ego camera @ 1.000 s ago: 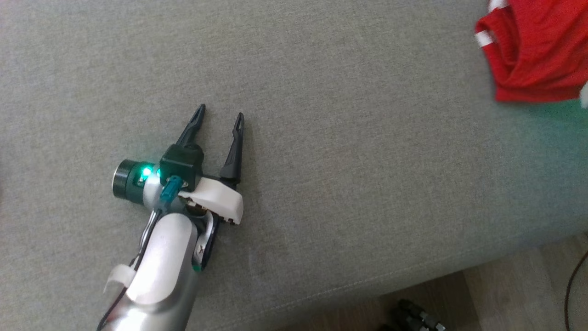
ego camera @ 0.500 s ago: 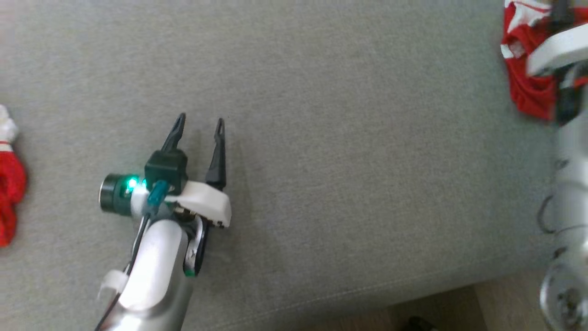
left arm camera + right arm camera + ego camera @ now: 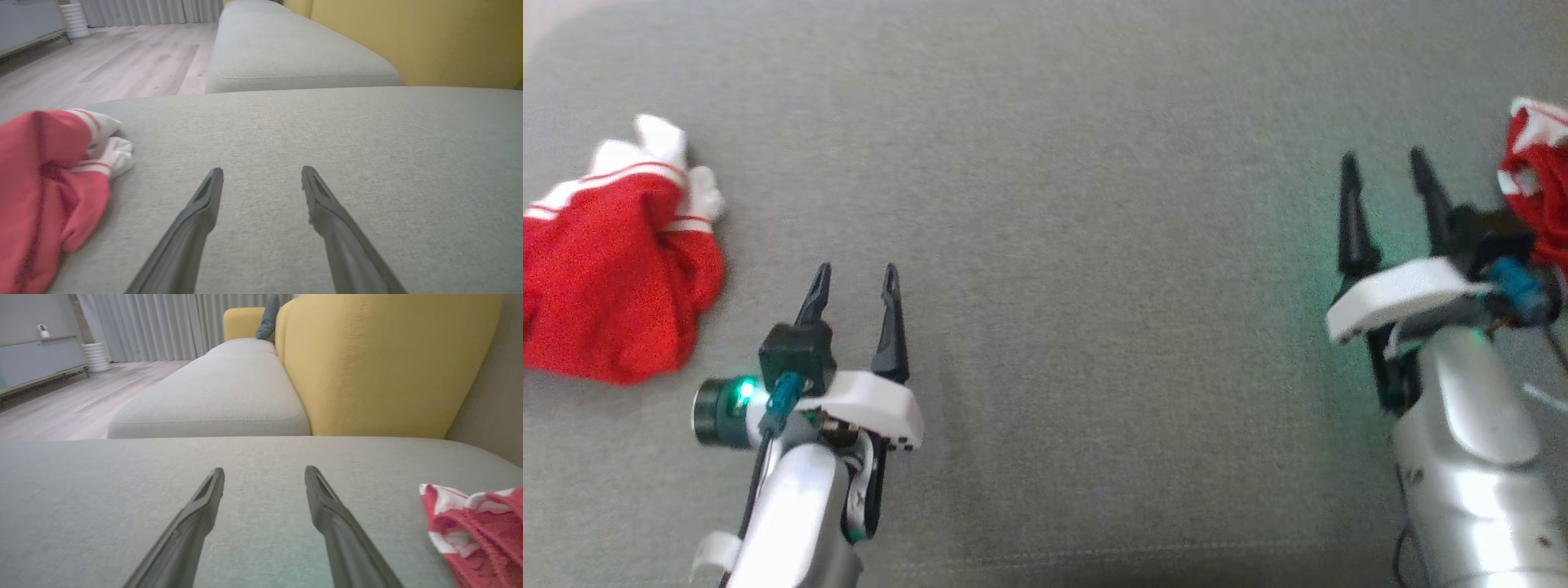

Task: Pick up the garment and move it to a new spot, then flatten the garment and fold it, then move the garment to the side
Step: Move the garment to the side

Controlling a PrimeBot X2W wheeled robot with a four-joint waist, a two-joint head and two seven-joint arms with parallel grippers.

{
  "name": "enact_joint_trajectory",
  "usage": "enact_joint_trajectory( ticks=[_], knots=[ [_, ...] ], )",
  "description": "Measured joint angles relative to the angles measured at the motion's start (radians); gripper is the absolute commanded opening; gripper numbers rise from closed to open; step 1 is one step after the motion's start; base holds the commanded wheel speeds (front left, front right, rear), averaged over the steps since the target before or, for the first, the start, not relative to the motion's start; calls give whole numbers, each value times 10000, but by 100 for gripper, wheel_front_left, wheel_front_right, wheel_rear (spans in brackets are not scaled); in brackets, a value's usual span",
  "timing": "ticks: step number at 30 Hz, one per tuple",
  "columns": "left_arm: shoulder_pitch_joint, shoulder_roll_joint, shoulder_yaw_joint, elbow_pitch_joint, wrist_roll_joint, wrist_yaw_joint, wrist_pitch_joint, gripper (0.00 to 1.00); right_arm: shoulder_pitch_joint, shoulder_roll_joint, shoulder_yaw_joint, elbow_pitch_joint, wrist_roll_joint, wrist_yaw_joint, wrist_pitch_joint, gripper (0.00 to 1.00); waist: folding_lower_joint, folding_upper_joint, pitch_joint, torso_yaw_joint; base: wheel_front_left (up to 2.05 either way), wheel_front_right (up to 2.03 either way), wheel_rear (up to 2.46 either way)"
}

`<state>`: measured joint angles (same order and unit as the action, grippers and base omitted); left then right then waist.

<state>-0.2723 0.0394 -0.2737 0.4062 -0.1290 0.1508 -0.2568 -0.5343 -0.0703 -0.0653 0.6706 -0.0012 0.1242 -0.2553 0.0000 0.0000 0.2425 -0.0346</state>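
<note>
On the head camera, a broad grey woven couch cushion (image 3: 1094, 245) is seen stretching across the picture. The left gripper (image 3: 857, 273) is held over it at the lower left, its two dark fingers spread wide, and nothing is gripped between them. A crumpled red fabric garment with white stripes (image 3: 605, 278) lies on the cushion near that gripper, off to its left and clear of the fingers. Over on the right, the right gripper (image 3: 1383, 159) is shown with its fingers parted just as wide, and it is empty too. A second crumpled red and white garment (image 3: 1535, 188) is spotted at the right edge, partly cut off, close beside that arm's wrist. Whether the two touch cannot be told.

On to the left wrist camera. The left gripper (image 3: 262, 171) is seen wide open over bare grey cushion, with nothing held. The striped red garment (image 3: 45, 179) is heaped at the left, white cuffs showing, apart from the nearer finger. A pale wooden floor (image 3: 102, 69) and a yellow upholstered backrest (image 3: 408, 36) are seen beyond.

Now the right wrist camera. The right gripper (image 3: 264, 471) is seen spread wide, with bare cushion between its fingers. The second garment (image 3: 478, 526) is seen on the cushion at the lower right, beside the right-hand finger but not touching it.
</note>
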Motion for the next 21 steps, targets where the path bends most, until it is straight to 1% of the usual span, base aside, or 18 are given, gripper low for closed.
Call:
enact_joint_trajectory(
  ticks=[4, 9, 15, 21],
  knots=[
    [383, -4, 295, -27, 0, 81, 0, 100, 639, 94, 351, -176, 144, 0, 0, 100, 0, 0, -433, 323, 0, 0, 0],
    [790, 10, 696, -59, 29, 94, 0, 100, 1395, 113, 903, -723, 1292, 0, 0, 100, 0, 0, -897, 511, 0, 0, 0],
    [1291, 4, 1018, -186, 132, 165, 0, 100, 2142, 130, 1237, -1064, 1593, 0, 0, 100, 0, 0, -1351, 461, 0, 0, 0],
    [1684, 13, 1294, -299, 134, 165, 0, 100, 2282, 146, 1442, -1166, 1703, 0, 0, 100, 0, 0, -1669, 334, 0, 0, 0]
  ],
)
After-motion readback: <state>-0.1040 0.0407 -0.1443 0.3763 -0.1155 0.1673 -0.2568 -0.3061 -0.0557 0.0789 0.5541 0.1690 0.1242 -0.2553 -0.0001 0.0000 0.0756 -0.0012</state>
